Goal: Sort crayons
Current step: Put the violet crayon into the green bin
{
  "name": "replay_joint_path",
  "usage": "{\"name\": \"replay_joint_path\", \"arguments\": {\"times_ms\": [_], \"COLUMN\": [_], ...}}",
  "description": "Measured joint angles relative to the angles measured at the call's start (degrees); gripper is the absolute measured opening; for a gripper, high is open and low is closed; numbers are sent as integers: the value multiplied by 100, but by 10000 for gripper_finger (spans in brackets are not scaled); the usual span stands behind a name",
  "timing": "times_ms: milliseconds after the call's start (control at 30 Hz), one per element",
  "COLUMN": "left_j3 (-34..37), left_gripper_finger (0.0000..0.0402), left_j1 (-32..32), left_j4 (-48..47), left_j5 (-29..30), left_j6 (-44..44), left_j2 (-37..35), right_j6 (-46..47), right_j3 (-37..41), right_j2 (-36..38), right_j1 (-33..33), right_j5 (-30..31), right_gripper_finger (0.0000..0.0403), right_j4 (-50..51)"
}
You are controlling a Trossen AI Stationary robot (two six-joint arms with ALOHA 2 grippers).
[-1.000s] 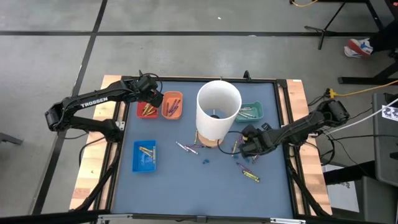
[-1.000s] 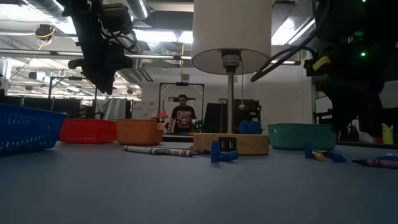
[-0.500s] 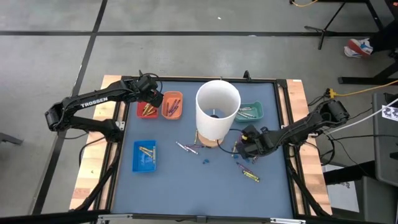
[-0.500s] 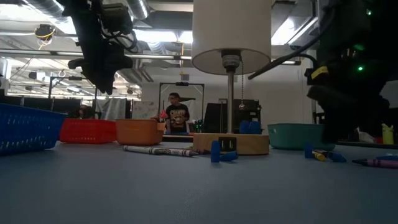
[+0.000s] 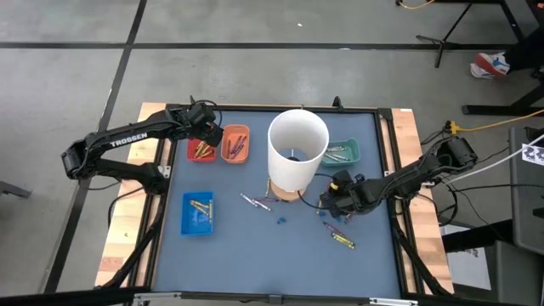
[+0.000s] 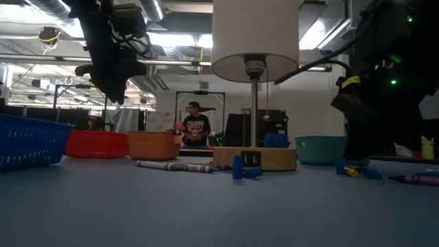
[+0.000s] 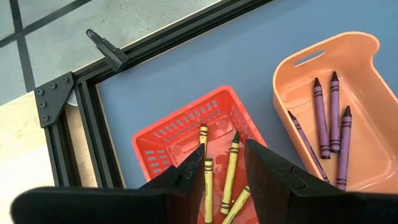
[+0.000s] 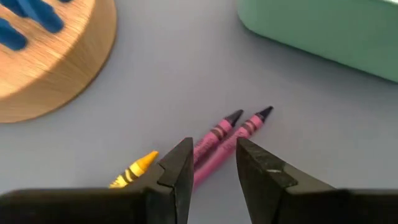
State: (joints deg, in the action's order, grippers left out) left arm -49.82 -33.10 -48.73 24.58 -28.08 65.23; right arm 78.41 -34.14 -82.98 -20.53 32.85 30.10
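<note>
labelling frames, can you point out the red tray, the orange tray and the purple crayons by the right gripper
red tray [image 7: 163, 144], left wrist view, its mesh back wall
orange tray [image 7: 367, 140], left wrist view, bare floor inside
purple crayons [image 8: 219, 131], right wrist view, wrapper of one of the pair

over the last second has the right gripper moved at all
Yes. In the high view the right gripper has slid left, closer to the round wooden base under the tall white cylinder.

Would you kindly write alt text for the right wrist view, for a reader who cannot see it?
The right claw, open, hovers just above two purple crayons lying side by side on the blue-grey table, with a yellow crayon beside them. A round wooden base and the wall of a green tray sit farther off.
</note>
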Motion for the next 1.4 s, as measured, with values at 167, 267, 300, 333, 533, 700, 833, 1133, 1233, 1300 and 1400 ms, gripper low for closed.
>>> {"name": "replay_joint_path", "arguments": {"times_ms": [167, 267, 300, 333, 533, 700, 833, 1133, 1233, 1300, 1400], "left_j3": [0, 0, 0, 0, 0, 0, 0, 0, 0, 0, 0], "left_gripper_finger": [96, 96, 96, 96, 96, 96, 96, 96, 96, 96, 96], "left_j1": [0, 0, 0, 0, 0, 0, 0, 0, 1, 2, 2], "left_j4": [0, 0, 0, 0, 1, 0, 0, 0, 0, 0, 0], "left_j5": [0, 0, 0, 0, 0, 0, 0, 0, 0, 0, 0], "left_j6": [0, 0, 1, 1, 2, 2, 2, 2, 4, 4, 4], "left_j2": [0, 0, 0, 0, 0, 0, 1, 2, 1, 2, 0], "right_j6": [0, -1, -2, -2, -20, -17, -17, -22, -74, -85, -114], "right_j3": [20, 20, 20, 20, 14, -4, 0, -20, -105, -230, -465], "right_j2": [0, -1, -22, -40, -268, -402, -400, -387, -389, -394, -430], "right_j1": [0, 0, 0, 0, 0, -7, -7, -2, -2, -2, -10], "right_j5": [3, 3, 3, 2, 20, 61, 1, -310, -448, -539, -823], "right_gripper_finger": [120, 120, 120, 120, 120, 120, 120, 120, 120, 120, 120], "right_j4": [-17, -10, -9, -6, -47, -94, -70, 40, 190, 425, 859]}}
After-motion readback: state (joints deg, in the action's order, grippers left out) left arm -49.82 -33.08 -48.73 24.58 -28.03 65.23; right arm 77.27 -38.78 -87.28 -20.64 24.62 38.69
